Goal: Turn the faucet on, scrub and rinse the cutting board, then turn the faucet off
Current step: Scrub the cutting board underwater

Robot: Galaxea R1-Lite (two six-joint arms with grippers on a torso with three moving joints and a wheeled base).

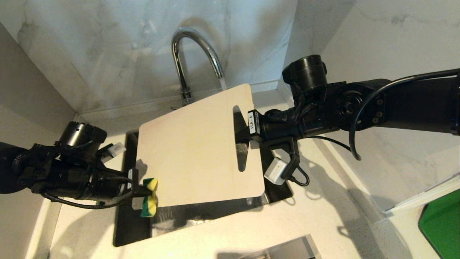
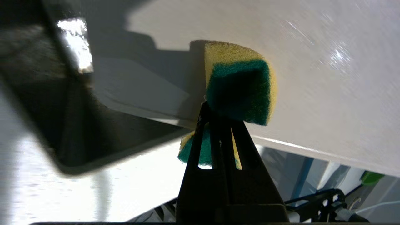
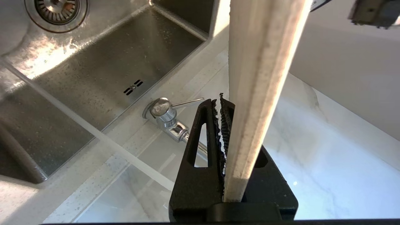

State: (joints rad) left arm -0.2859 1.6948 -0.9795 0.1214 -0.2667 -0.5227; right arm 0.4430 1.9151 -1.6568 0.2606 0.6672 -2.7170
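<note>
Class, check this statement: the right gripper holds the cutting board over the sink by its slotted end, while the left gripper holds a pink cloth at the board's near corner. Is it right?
One detail is wrong. The left gripper holds a green-and-yellow sponge, not a pink cloth, as the left wrist view shows. The right gripper does hold the cutting board by its slotted end over the sink.

A steel sink (image 1: 131,230) is sunk in a pale speckled counter (image 1: 323,223), marble wall (image 1: 107,46) behind, green object (image 1: 444,223) at right.

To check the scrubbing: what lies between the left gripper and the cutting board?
Only the sponge, clamped in the left gripper, at the cutting board edge; the head view shows it.
</note>
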